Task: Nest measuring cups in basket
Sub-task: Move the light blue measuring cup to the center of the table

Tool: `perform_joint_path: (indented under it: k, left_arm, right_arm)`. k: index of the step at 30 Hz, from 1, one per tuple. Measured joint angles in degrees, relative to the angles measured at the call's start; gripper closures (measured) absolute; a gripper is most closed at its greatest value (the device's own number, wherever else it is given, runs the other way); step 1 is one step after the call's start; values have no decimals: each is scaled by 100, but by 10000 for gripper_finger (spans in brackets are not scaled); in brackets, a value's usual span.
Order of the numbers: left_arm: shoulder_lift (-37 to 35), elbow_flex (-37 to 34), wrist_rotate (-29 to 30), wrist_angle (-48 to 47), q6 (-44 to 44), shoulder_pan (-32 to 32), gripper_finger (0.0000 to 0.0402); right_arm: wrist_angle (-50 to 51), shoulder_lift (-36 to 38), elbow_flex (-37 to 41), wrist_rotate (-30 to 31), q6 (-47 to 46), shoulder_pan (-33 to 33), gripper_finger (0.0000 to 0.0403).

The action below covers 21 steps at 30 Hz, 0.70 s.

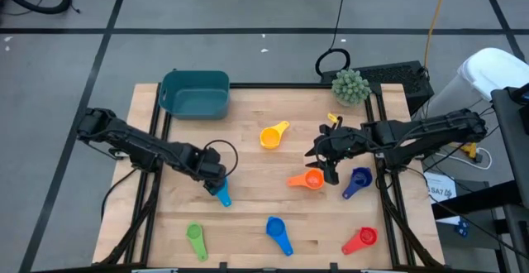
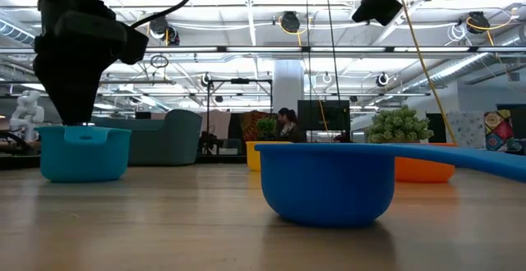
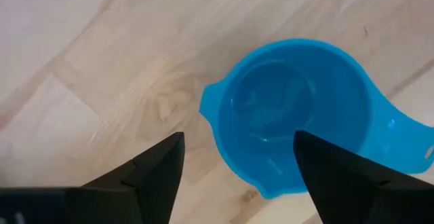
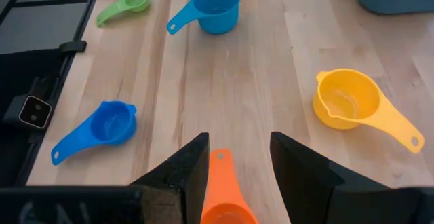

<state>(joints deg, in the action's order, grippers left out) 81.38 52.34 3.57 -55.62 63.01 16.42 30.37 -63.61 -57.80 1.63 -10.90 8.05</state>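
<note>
My left gripper (image 1: 213, 179) is open and stands low over the light blue cup (image 1: 223, 194). In the left wrist view one finger is over the bowl (image 3: 291, 108) and the other is outside its rim. My right gripper (image 1: 327, 164) is open and raised above the orange cup (image 1: 307, 179). Its fingers (image 4: 183, 176) stand on either side of the orange handle (image 4: 220, 176) without touching it. The teal basket (image 1: 196, 93) sits at the far left. The yellow (image 1: 273, 135), dark purple-blue (image 1: 357, 180), blue (image 1: 278, 233), green (image 1: 195, 238) and red (image 1: 360, 240) cups rest on their bases, spread over the table. My left gripper (image 3: 237, 139) comes from above, pointing down, with its open fingers astride the light blue cup's rim (image 3: 224, 142) on the side away from the handle. The cup stands upright on the table (image 2: 85, 152). I cannot tell whether the fingers touch it.
A spiky green ball plant (image 1: 350, 85) stands at the far right corner, behind my right arm. The yellow cup (image 4: 352, 102) lies between the orange cup and the basket. Bare wood (image 1: 248, 107) stretches between the basket and the plant.
</note>
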Motion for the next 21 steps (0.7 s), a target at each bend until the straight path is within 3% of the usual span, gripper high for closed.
perform_joint_path:
  k: [9,21]
  left_arm:
    - [0,0,122,-32,279,38,115]
    - [463,-244,47,476,484,44,143]
  right_arm:
    - [7,0,0,0,-5,53,252]
    - [198,0,0,-1,-44,151,252]
